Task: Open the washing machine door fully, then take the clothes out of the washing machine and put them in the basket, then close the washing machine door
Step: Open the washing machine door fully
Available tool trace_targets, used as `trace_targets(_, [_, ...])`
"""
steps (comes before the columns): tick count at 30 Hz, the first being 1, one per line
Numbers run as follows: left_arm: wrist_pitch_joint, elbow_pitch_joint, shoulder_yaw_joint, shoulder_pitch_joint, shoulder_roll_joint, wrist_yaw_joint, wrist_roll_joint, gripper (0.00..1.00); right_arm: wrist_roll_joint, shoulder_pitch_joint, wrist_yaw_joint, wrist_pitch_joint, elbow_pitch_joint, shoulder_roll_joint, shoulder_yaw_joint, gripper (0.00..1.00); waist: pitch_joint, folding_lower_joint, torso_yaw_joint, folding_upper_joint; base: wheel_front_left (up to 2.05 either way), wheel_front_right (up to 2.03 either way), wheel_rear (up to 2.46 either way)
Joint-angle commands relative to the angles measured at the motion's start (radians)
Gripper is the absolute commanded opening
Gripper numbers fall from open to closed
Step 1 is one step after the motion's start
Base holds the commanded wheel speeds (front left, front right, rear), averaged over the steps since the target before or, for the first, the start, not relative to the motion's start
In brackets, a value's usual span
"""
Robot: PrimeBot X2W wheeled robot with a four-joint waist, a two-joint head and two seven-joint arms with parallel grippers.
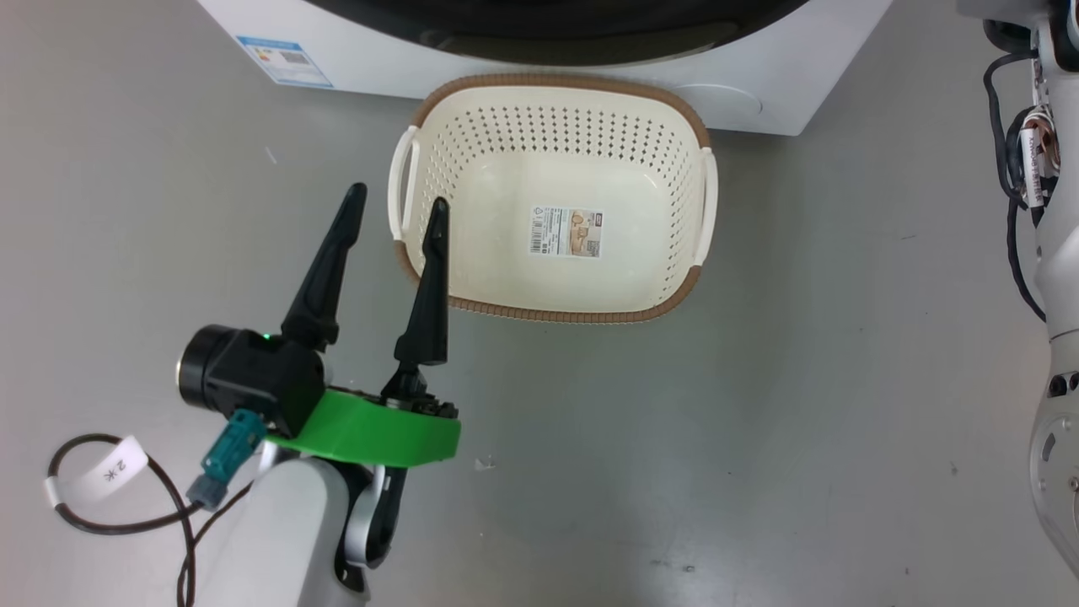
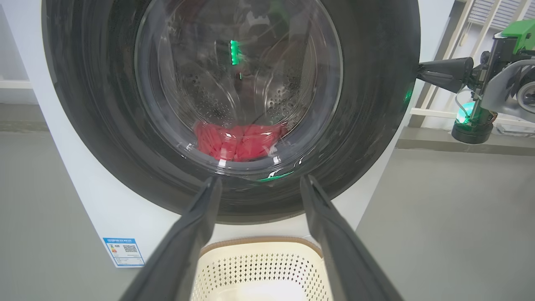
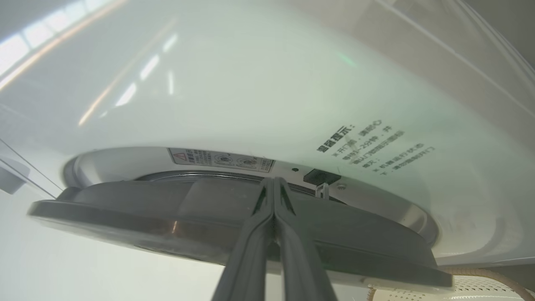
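The white washing machine (image 1: 759, 93) stands at the top of the head view, and its black round door (image 2: 376, 104) fills the left wrist view. Red clothes (image 2: 238, 140) lie in the drum behind the door's glass. The cream basket (image 1: 556, 80) sits on the floor right in front of the machine, with nothing in it but a label sticker. My left gripper (image 1: 398, 198) is open and holds nothing, hovering by the basket's left handle and facing the door. My right gripper (image 2: 420, 74) is shut, its tips (image 3: 273, 180) pressed at the door's side rim (image 3: 167, 209).
A blue label (image 1: 285, 61) marks the machine's lower left corner. Grey floor (image 1: 801, 379) spreads wide to the right of and before the basket. A looped black cable with a white tag (image 1: 101, 472) hangs by my left forearm. My right arm (image 1: 1049, 278) runs along the right edge.
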Motion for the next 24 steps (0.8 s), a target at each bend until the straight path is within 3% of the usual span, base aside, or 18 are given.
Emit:
trace_targets(1, [-0.008,-0.023,0.031,-0.011,0.019,-0.008,0.009,1.00,-0.006,-0.032,-0.001,0.005,-0.025,0.018,0.005,0.00,0.004,0.0000,0.005,-0.0001,0.00,0.00,0.00])
trace_targets(24, [-0.008,-0.014,0.020,-0.009,0.019,-0.013,0.013,1.00,-0.048,-0.110,-0.001,0.122,0.096,-0.015,-0.011,0.00,0.014,0.0000,0.056,-0.0001,0.00,0.00,0.00])
